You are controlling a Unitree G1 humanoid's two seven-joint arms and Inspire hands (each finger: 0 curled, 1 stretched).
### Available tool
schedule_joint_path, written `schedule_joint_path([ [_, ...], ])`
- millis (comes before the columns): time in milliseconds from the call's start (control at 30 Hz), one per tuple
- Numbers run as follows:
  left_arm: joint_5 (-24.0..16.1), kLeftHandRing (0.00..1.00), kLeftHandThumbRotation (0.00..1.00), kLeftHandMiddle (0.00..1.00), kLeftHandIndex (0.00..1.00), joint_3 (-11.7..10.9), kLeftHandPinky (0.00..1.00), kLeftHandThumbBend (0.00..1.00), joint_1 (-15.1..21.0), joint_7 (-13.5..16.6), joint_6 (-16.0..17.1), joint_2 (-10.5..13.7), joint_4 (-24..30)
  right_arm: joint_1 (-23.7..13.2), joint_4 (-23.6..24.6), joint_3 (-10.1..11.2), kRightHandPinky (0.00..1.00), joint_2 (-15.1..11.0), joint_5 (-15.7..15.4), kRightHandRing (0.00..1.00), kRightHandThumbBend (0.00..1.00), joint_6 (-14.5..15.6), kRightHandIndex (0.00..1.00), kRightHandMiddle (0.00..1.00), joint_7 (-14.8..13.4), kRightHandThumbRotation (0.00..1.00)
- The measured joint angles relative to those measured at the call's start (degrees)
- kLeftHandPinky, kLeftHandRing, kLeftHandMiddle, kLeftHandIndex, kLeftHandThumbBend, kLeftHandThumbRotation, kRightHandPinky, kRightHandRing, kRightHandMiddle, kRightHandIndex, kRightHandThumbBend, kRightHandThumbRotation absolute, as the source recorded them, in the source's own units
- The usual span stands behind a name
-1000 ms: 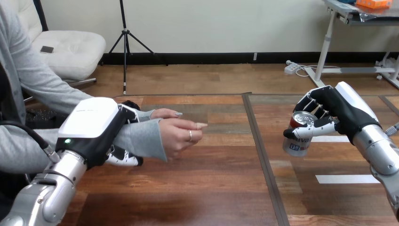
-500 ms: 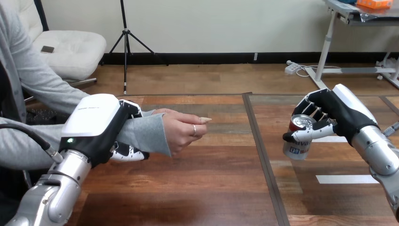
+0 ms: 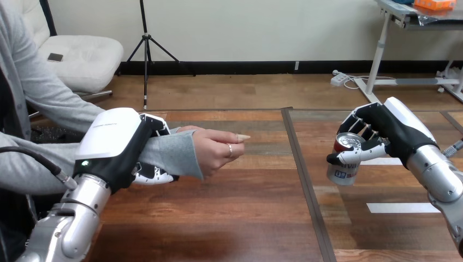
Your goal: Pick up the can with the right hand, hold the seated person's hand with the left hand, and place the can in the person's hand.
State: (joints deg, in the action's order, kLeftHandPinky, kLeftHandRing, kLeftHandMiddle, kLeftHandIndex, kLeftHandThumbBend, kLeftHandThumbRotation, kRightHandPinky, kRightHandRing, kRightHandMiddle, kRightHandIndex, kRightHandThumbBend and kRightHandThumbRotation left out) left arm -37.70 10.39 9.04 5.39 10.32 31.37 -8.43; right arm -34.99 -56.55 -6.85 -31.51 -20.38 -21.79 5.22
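Observation:
A silver can [image 3: 344,163] with blue print hangs above the table at the right, and my right hand [image 3: 389,130] is shut on it, fingers behind and thumb across its front. At the left, my left hand [image 3: 117,143] is curled round the person's grey-sleeved forearm [image 3: 166,154], fingers over the top and thumb below. The person's hand [image 3: 217,150] reaches out past my grip toward the table's middle, palm turned sideways with fingers loosely bent. A wide gap of table separates that hand from the can.
The wooden table [image 3: 262,218] has a dark seam [image 3: 303,180] running front to back near its middle. Two white tape strips [image 3: 401,207] lie on the right half, below the can.
My left hand and the person's forearm have shifted a little to the right and up. The person's hand has turned and reaches farther. The can has barely moved.

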Motion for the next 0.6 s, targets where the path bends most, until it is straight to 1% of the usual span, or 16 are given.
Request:
schedule_joint_path([
  [233,-0.02,0.38,0.00,0.42,0.42,0.00,0.31,0.74,0.00,0.76,0.21,-1.06,-0.13,-0.01,0.04,-0.07,0.32,0.25,-0.06,0.37,0.71,-0.02,0.42,0.41,0.00,0.00],
  [600,0.13,0.37,0.00,0.42,0.42,0.01,0.30,0.73,0.00,0.75,0.52,-2.40,-0.17,-0.01,0.17,-0.14,0.33,1.19,-0.10,0.37,0.72,0.11,0.41,0.41,0.01,0.00],
])
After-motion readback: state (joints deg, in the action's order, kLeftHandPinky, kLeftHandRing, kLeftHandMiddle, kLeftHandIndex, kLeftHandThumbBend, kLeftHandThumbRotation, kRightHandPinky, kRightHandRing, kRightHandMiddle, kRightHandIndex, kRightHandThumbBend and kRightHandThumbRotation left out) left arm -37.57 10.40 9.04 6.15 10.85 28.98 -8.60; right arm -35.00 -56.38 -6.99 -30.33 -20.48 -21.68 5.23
